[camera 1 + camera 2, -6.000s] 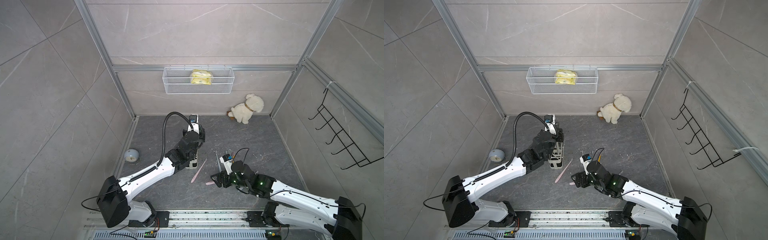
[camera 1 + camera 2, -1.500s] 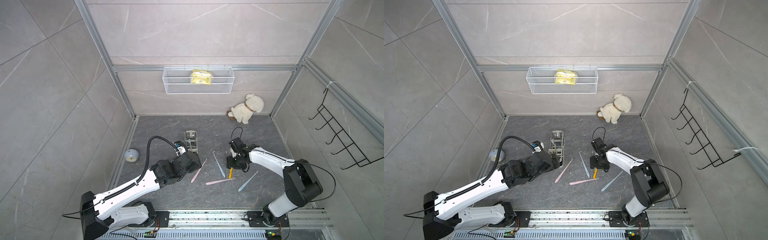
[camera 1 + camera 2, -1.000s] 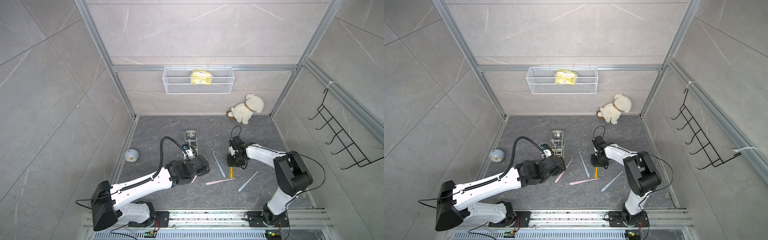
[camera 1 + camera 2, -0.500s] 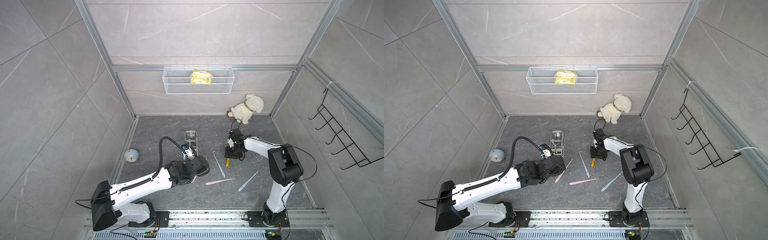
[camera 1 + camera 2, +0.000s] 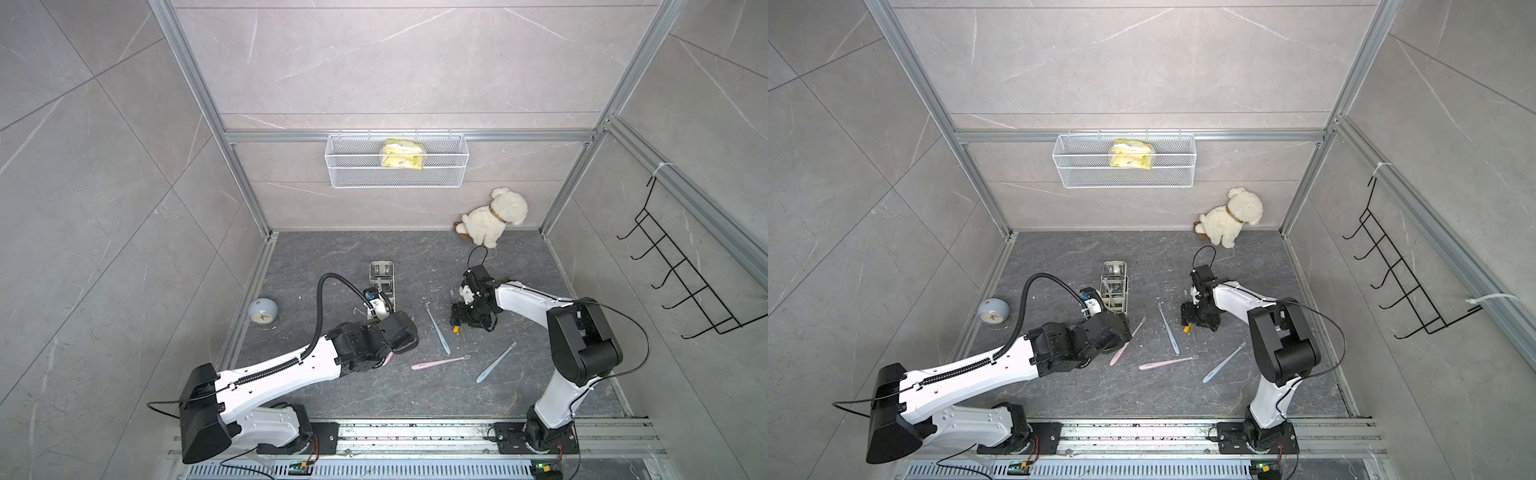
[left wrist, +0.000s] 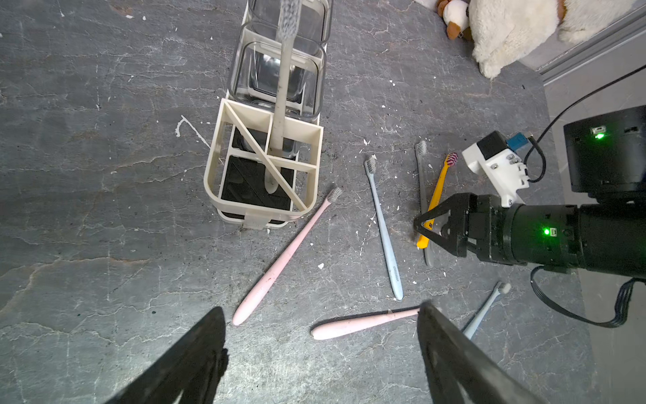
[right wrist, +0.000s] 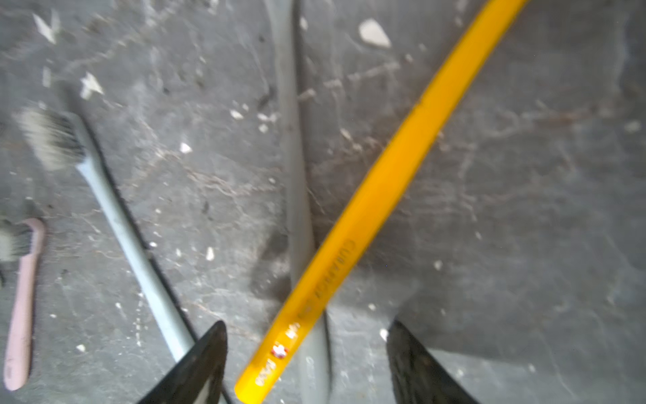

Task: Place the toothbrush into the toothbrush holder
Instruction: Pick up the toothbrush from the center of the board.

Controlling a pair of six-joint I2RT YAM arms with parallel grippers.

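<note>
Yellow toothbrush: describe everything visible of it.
The yellow toothbrush is a slim, straight brush of glossy plastic. It has a small head of pink-and-dark striped bristles, and near the handle's end there is dark lettering and a red-and-white mark. It lies on the dark stone-look floor, crossing over the handle of a grey toothbrush. The right gripper is open, its fingers standing either side of the handle's end without clamping it.

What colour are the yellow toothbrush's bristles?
The bristles of the yellow toothbrush are pink with dark stripes; clearest in the left wrist view.
</note>
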